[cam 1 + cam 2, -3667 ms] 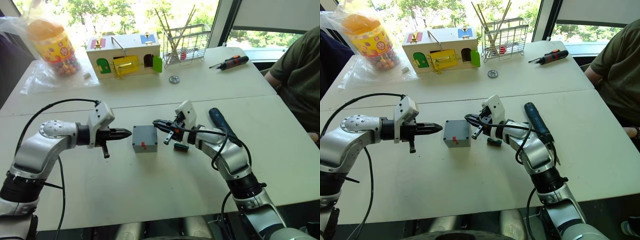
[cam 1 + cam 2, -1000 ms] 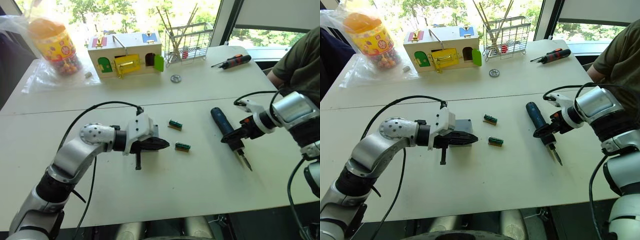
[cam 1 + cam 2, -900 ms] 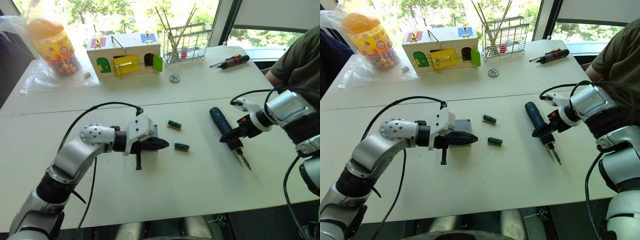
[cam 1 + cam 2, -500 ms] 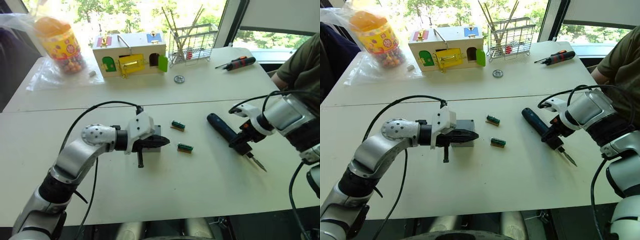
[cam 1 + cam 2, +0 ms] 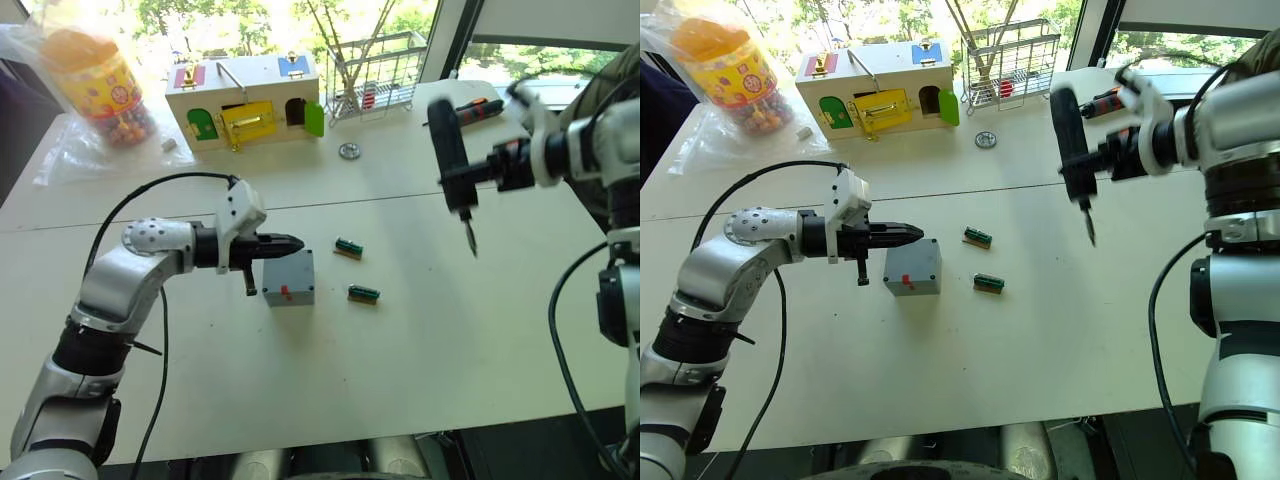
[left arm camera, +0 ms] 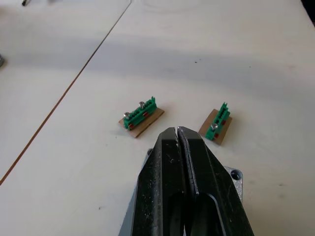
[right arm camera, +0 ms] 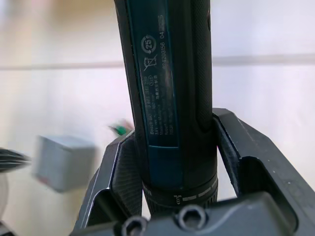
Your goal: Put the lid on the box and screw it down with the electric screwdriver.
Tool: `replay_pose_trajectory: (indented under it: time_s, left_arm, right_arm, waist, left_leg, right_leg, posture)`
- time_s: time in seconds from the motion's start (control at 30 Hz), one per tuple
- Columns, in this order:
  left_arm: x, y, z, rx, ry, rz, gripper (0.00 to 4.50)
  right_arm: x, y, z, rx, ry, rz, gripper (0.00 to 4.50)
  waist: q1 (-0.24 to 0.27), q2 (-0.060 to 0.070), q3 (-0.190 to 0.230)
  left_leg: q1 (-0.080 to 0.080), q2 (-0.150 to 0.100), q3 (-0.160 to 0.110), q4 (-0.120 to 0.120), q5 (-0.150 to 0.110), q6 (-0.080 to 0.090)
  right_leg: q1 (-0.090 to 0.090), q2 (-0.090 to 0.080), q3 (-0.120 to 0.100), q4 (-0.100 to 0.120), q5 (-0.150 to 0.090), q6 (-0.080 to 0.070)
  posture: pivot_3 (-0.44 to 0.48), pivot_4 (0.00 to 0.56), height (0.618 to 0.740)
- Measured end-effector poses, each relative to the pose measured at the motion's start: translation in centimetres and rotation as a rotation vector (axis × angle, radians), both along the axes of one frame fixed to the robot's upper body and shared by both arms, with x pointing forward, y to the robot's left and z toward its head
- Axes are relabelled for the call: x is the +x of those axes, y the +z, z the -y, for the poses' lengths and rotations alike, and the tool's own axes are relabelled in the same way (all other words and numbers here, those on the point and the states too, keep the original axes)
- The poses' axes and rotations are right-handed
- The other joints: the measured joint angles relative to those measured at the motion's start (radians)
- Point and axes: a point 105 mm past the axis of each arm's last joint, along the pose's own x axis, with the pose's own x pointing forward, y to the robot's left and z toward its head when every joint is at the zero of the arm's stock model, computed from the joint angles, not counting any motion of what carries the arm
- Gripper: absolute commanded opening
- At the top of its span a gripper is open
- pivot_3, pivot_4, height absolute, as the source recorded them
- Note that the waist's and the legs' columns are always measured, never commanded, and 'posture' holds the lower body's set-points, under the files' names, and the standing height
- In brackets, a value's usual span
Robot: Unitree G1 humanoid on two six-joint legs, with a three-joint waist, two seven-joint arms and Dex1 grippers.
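Observation:
The grey box (image 5: 288,278) stands mid-table with a red mark on its near side. A flat grey lid closes its top, and three corner screw holes show. My left gripper (image 5: 285,243) is shut on nothing, its tips just over the box's far edge; the shut fingertips (image 6: 177,135) point past the box. My right gripper (image 5: 490,168) is shut on the dark blue electric screwdriver (image 5: 447,150). It holds the tool upright in the air to the right of the box, with the metal bit (image 5: 470,238) pointing down. Both fingers clamp the barrel (image 7: 170,98).
Two small green terminal blocks (image 5: 348,248) (image 5: 364,293) lie just right of the box. At the back are a wooden latch box (image 5: 245,100), a wire rack (image 5: 375,75), a washer (image 5: 348,151), a black-and-orange hand screwdriver (image 5: 478,108) and a sweets jar (image 5: 85,85).
My right gripper has lifted the electric screwdriver off the table and turned it upright, bit down. My left gripper has moved to the box's far edge, uncovering the box. The camera has shifted.

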Motion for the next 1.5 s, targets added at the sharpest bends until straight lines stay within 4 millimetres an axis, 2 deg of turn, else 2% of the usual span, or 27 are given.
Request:
replay_pose_trajectory:
  time_s: [0.07, 0.13, 0.17, 0.23, 0.3, 0.43, 0.5, 0.6, 0.7, 0.77, 0.8, 1.17, 1.5]
  left_arm:
    - [0.5, 0.0, -1.0, 0.021, 0.024, -0.021, 0.00]
    - [0.7, 0.2, -1.2, 0.029, 0.026, -0.026, 0.00]
    - [0.7, 0.3, -1.3, 0.033, 0.024, -0.030, 0.00]
    - [0.6, 0.1, -1.4, 0.041, 0.025, -0.048, 0.00]
    - [0.5, -0.2, -1.6, 0.045, 0.029, -0.063, 0.00]
    - [0.2, -1.5, -1.8, 0.058, 0.043, -0.102, 0.00]
    - [-0.1, -1.6, -1.6, 0.064, 0.041, -0.101, 0.00]
    - [-0.2, -1.8, -1.3, 0.066, 0.059, -0.094, 0.00]
    - [-0.2, -2.4, -1.4, 0.078, 0.077, -0.100, 0.71]
    - [-0.6, -2.9, -1.2, 0.086, 0.069, -0.114, 1.59]
    - [-0.7, -3.2, -1.2, 0.092, 0.070, -0.118, 2.18]
    - [-0.8, -4.0, -1.4, 0.116, 0.094, -0.104, 2.18]
    - [-0.8, -4.3, -1.4, 0.133, 0.090, -0.067, 2.18]
  right_arm:
    - [-0.6, 1.8, -3.5, 0.237, 0.084, 0.272, 1.89]
    - [-1.4, 2.7, -5.6, 0.378, 0.095, 0.430, 1.89]
    - [-1.9, 2.9, -6.4, 0.424, 0.058, 0.505, 1.89]
    - [-2.3, 2.8, -6.8, 0.447, -0.027, 0.572, 1.89]
    - [-3.0, 2.0, -7.5, 0.486, -0.064, 0.608, 1.89]
    - [-4.3, -1.7, -10.7, 0.521, -0.035, 0.565, 1.89]
    - [-4.5, -2.3, -11.8, 0.536, -0.030, 0.563, 1.89]
    - [-4.9, -2.4, -12.4, 0.540, -0.025, 0.614, 1.89]
    - [-4.8, -3.1, -13.1, 0.514, -0.020, 0.636, 1.89]
    - [-4.5, -3.7, -13.4, 0.495, -0.023, 0.635, 1.89]
    - [-4.4, -4.0, -13.5, 0.483, -0.021, 0.638, 1.89]
    - [-4.2, -6.3, -15.0, 0.419, 0.005, 0.629, 1.89]
    - [-4.1, -7.5, -15.9, 0.373, 0.022, 0.645, 1.89]
  waist:
    - [-0.010, 0.000, 0.000]
    - [-0.016, 0.001, 0.000]
    - [-0.016, 0.001, 0.000]
    - [-0.011, 0.000, 0.000]
    - [-0.008, 0.000, 0.000]
    - [-0.026, 0.000, 0.000]
    - [-0.030, 0.000, 0.000]
    - [-0.030, 0.000, 0.000]
    - [-0.034, 0.000, 0.000]
    - [-0.036, 0.000, 0.000]
    - [-0.037, 0.000, 0.000]
    - [-0.047, 0.000, 0.000]
    - [-0.048, 0.000, 0.000]
  left_leg:
    - [-0.002, 0.000, 0.000, 0.000, 0.000, 0.000]
    - [-0.005, -0.001, 0.000, 0.002, 0.002, -0.002]
    - [-0.005, -0.002, -0.001, 0.006, 0.002, -0.002]
    - [-0.005, -0.003, -0.001, 0.011, 0.002, -0.002]
    - [-0.004, -0.004, -0.002, 0.013, 0.001, -0.002]
    - [-0.005, -0.003, 0.000, 0.011, 0.001, -0.001]
    - [-0.005, -0.003, 0.000, 0.009, 0.001, -0.002]
    - [-0.004, -0.003, -0.001, 0.008, 0.001, -0.002]
    - [-0.004, -0.003, 0.000, 0.008, 0.001, -0.002]
    - [-0.004, -0.003, 0.000, 0.008, 0.001, -0.002]
    - [-0.004, -0.003, 0.000, 0.008, 0.001, -0.002]
    - [-0.004, -0.003, -0.001, 0.007, 0.001, -0.002]
    - [-0.003, -0.003, -0.001, 0.007, 0.001, -0.002]
  right_leg:
    - [-0.001, 0.000, 0.000, 0.002, 0.000, 0.000]
    - [-0.005, -0.001, 0.001, 0.009, 0.000, 0.000]
    - [-0.005, -0.001, 0.001, 0.016, 0.000, 0.000]
    - [-0.004, -0.001, 0.001, 0.017, 0.000, 0.000]
    - [-0.003, 0.000, 0.001, 0.017, 0.000, 0.000]
    - [-0.006, 0.000, 0.003, 0.020, 0.000, 0.000]
    - [-0.008, 0.000, 0.003, 0.020, 0.000, 0.000]
    - [-0.008, 0.001, 0.002, 0.020, 0.000, 0.000]
    - [-0.008, 0.001, 0.002, 0.020, 0.000, 0.000]
    - [-0.008, 0.001, 0.002, 0.020, 0.000, 0.000]
    - [-0.008, 0.001, 0.002, 0.020, 0.000, 0.000]
    - [-0.008, 0.001, 0.002, 0.020, 0.000, 0.000]
    - [-0.007, 0.001, 0.002, 0.020, 0.000, 0.000]
  posture:
    - [0.000, 0.150, 0.740]
    - [0.000, 0.150, 0.740]
    - [0.000, 0.150, 0.740]
    - [0.000, 0.150, 0.740]
    - [0.000, 0.150, 0.740]
    - [0.000, 0.150, 0.740]
    - [0.000, 0.150, 0.740]
    - [0.000, 0.150, 0.740]
    - [0.000, 0.150, 0.740]
    - [0.000, 0.150, 0.740]
    - [0.000, 0.150, 0.740]
    - [0.000, 0.150, 0.740]
    - [0.000, 0.150, 0.740]
